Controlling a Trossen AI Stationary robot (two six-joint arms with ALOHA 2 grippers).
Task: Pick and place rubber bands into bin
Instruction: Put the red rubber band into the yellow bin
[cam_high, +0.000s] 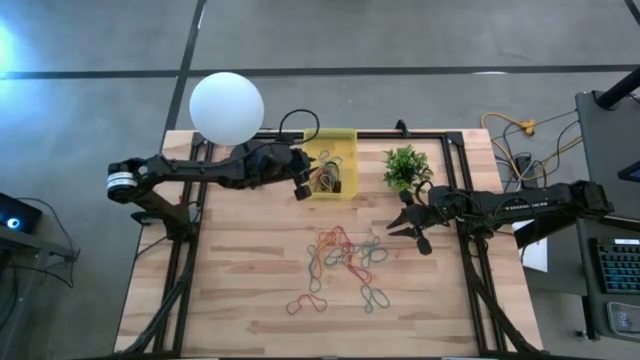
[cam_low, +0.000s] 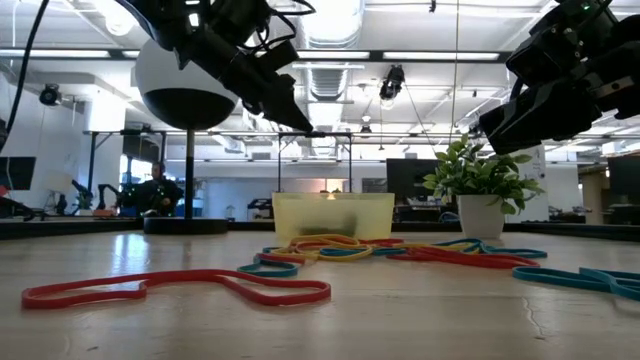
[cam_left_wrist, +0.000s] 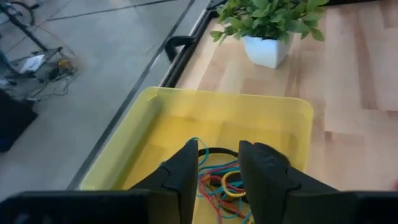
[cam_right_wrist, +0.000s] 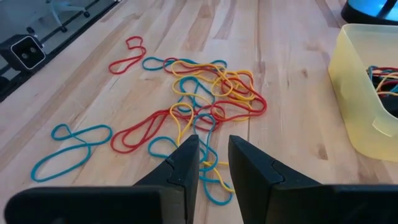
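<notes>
The yellow bin (cam_high: 331, 163) stands at the table's far edge between the white globe lamp and the plant, with several rubber bands (cam_left_wrist: 219, 186) lying inside it. More bands in red, yellow and blue (cam_high: 345, 255) (cam_right_wrist: 199, 106) lie loose in a tangle on the wood in the middle of the table. My left gripper (cam_high: 308, 184) (cam_left_wrist: 219, 167) hangs open over the near part of the bin, and its fingers are empty. My right gripper (cam_high: 405, 228) (cam_right_wrist: 214, 152) is open above the table, just right of the tangle and clear of it.
A white globe lamp (cam_high: 227, 108) stands left of the bin and a small potted plant (cam_high: 405, 168) right of it. Stray bands (cam_high: 307, 300) (cam_high: 375, 297) lie nearer the table's near edge. Black rails run along the table's left, right and far sides.
</notes>
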